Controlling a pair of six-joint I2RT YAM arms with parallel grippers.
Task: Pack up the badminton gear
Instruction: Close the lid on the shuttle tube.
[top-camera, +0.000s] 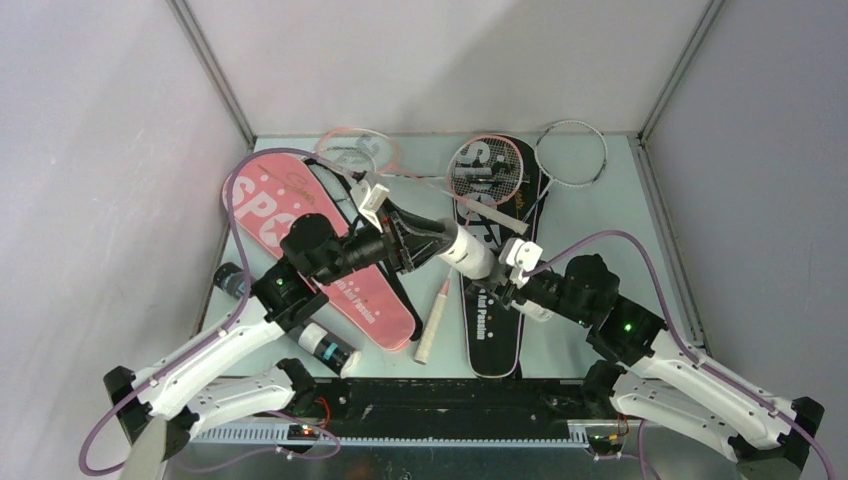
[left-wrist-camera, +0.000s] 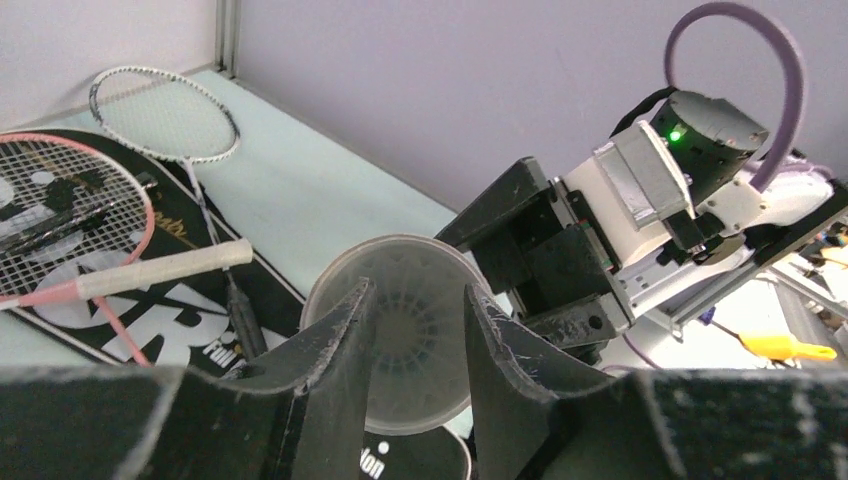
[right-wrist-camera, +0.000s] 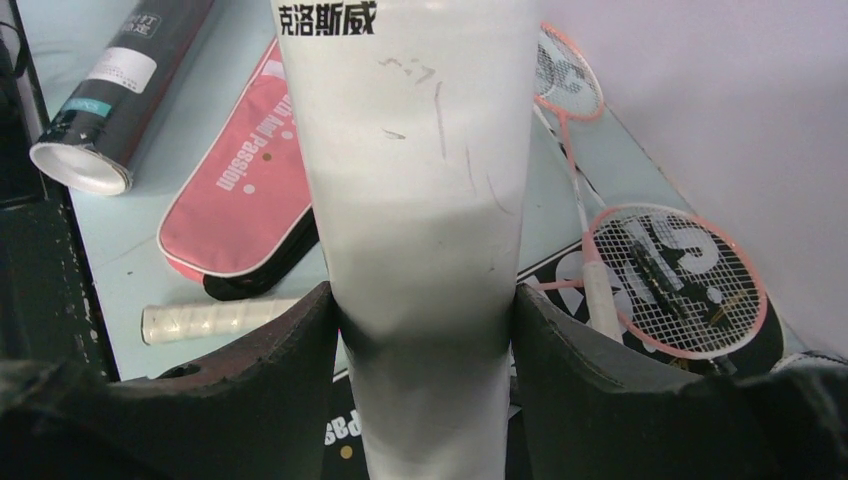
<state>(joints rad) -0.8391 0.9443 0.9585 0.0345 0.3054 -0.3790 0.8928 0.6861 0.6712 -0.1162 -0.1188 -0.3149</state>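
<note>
1. The padded pink cover (top-camera: 300, 215) and black cover (top-camera: 495, 320) are lying flat, left and centre, probably awaiting rackets.
2. The thin-framed pink racket (top-camera: 485, 170) is resting on the black cover's far end.
3. The right gripper (right-wrist-camera: 425, 320) is clamping the smooth white tube (top-camera: 468, 254) mid-air, presenting its mouth leftward.
4. The left gripper (left-wrist-camera: 418, 290) is sitting half-spread at that mouth; it is pinching nothing.
5. A feathery shuttlecock (left-wrist-camera: 410, 325) is apparently showing inside.

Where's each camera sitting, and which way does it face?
Top external: above and behind the robot, looking down at the table; left arm and right arm show.
Left wrist: on the left arm, looking past the left gripper into the open white tube.
Right wrist: on the right arm, looking past the right gripper along the tube's side.
Shared: all three show the tube.
</note>
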